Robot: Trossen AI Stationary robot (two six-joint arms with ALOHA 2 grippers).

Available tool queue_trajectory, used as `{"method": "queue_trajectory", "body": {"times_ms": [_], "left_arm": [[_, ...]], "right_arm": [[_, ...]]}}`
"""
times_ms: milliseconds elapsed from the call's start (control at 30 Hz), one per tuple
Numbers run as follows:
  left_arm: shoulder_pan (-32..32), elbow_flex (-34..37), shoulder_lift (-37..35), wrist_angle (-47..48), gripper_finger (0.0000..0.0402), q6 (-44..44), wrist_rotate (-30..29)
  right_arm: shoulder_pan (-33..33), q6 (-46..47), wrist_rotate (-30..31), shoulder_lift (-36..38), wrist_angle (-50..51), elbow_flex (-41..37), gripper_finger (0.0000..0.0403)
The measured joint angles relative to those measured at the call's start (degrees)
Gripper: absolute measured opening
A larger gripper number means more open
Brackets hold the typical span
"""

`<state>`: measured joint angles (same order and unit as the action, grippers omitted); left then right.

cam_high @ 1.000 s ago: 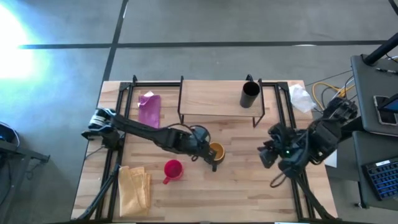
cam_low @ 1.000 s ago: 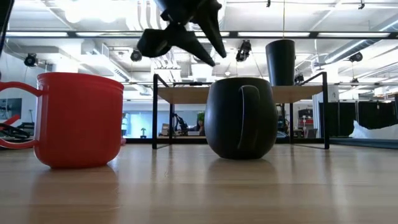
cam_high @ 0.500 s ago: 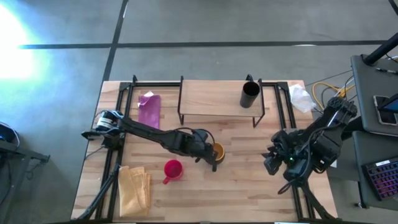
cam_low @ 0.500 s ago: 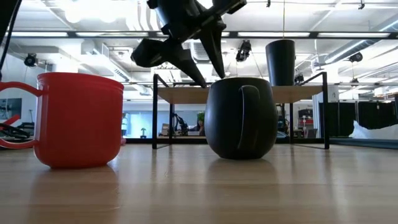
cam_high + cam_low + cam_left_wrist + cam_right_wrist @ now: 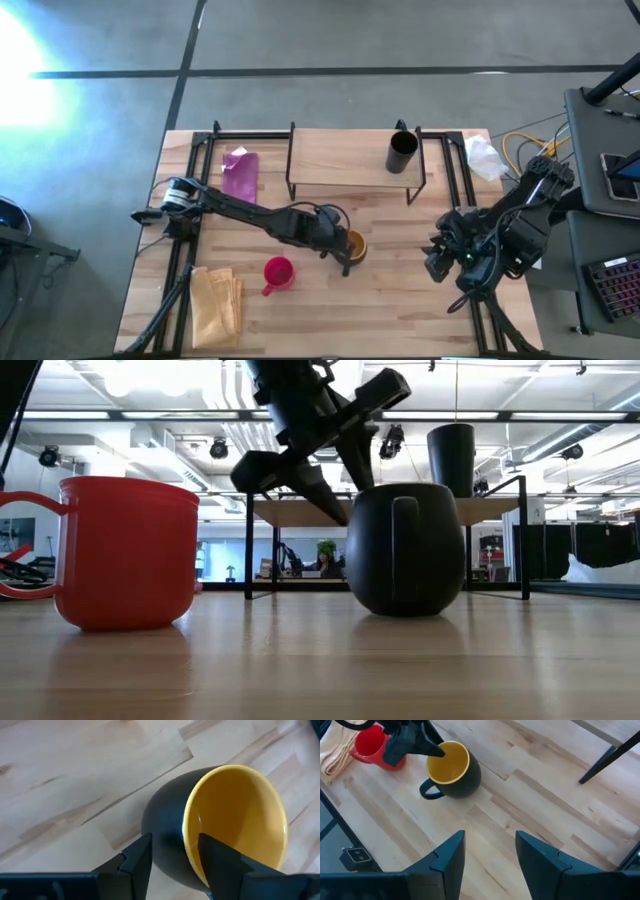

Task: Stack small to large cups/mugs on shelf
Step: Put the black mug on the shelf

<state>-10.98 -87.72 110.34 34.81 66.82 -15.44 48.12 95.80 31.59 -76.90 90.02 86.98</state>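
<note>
From my low camera the red mug (image 5: 128,553) loses its handle at the frame's left edge. Overhead, my left hand (image 5: 338,247) covers part of the dark mug (image 5: 354,244) at centre, but the black cup (image 5: 402,151) is plain to see.

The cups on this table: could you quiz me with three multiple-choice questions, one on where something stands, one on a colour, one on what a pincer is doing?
1. Where does the tall black cup stand?
A. on the shelf
B. on the tabletop beside the red mug
C. in the right pincer

2. What colour is the inside of the dark mug?
A. white
B. orange-yellow
C. red

3. What is the left pincer doing?
A. holding the red mug in the air
B. open, one finger inside the dark mug's rim and one outside
C. resting off the table

Answers:
1 A, the high view shows it on the shelf's right end.
2 B, both wrist views look into the yellow bowl.
3 B, the left wrist view shows the wall between the fingers, a gap on each side; the right pincer waits open, apart from the mug.
</note>
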Motion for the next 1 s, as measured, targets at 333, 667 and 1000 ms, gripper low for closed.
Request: {"method": "queue_trajectory", "body": {"times_ms": [333, 667, 1000], "left_arm": [[1.6, 0.0, 0.2, 1.8, 0.0078, 0.3, 0.4], [1.7, 0.0, 1.1, 4.7, 0.0017, -0.3, 0.4], [1.5, -8.9, -0.6, 10.7, 0.0003, -6.1, -2.9]], "right_arm": [[0.0, -0.2, 0.0, 0.0, 0.0, 0.0, 0.0166], [0.0, 0.0, 0.0, 0.0, 0.0, 0.0, 0.0166], [0.0, -0.1, 0.6, 0.0, 0.0, 0.0, 0.0166]]}}
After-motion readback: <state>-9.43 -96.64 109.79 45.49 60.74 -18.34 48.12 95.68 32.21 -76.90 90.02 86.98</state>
